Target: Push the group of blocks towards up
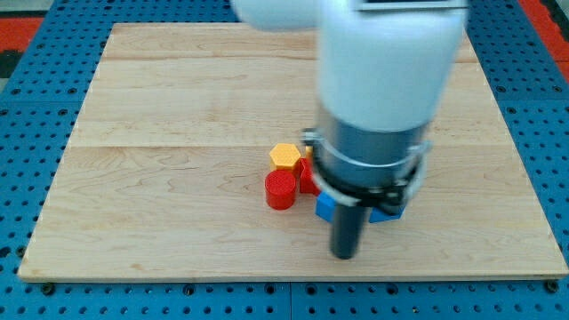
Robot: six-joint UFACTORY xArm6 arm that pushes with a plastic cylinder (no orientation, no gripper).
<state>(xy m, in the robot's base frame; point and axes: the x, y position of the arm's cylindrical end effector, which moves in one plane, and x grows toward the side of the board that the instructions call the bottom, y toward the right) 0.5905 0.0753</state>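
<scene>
A small cluster of blocks sits on the wooden board [178, 107], right of centre. A yellow hexagonal block [284, 156] is at its top left. A red cylinder [280, 189] stands just below it. Another red block [307, 175] lies to their right, partly hidden by the arm. A blue block [325, 207] shows at the cluster's lower right, and more blue [384, 213] peeks out on the rod's other side. My tip [344, 256] is at the rod's lower end, below the blue block and to the lower right of the red cylinder. The arm hides any blocks behind it.
The large white and grey arm body [382, 89] covers the board's upper right middle. Around the board lies a blue perforated table [27, 178]. The board's bottom edge [284, 279] is close below my tip.
</scene>
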